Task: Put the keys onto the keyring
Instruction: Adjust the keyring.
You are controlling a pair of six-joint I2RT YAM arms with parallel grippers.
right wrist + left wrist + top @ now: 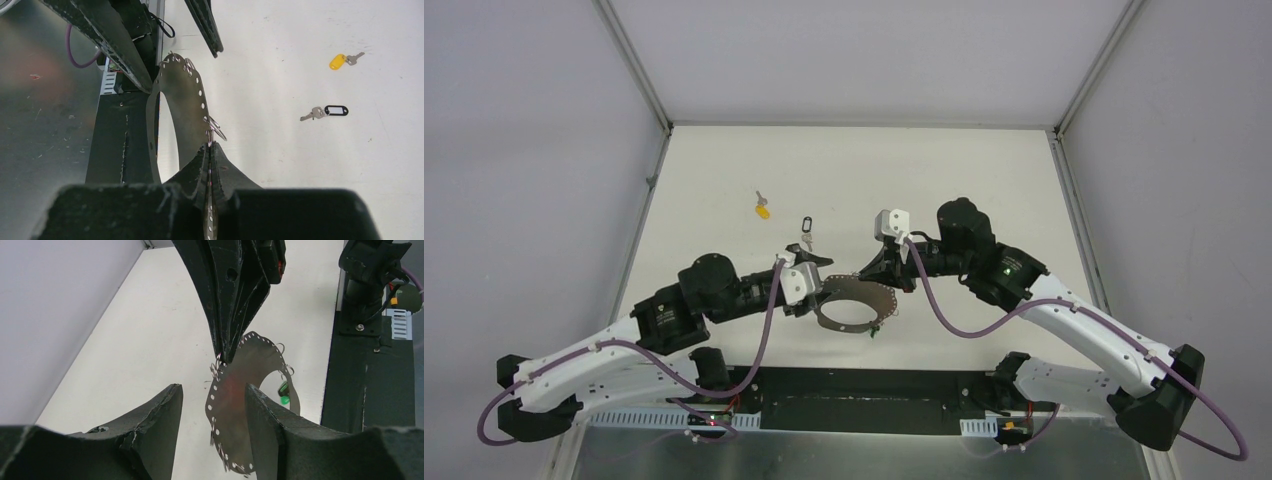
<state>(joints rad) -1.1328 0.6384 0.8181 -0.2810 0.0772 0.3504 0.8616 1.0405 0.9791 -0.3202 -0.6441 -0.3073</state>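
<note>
The right hand (210, 146) was pinched shut on the rim of the keyring (186, 102), holding it up on edge near the table's (300, 165) front edge. The left hand (212, 386) stood open at the ring's opposite rim; contact could not be judged. The yellow-tagged key (339, 61) and black-tagged key (327, 111) lay apart on open table beyond. A green tag (284, 399) showed through the ring, its key hidden.

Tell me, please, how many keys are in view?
3: yellow-tagged key farthest out on the table, black-tagged key near it, green-tagged key at the keyring's near edge, mostly hidden.
</note>
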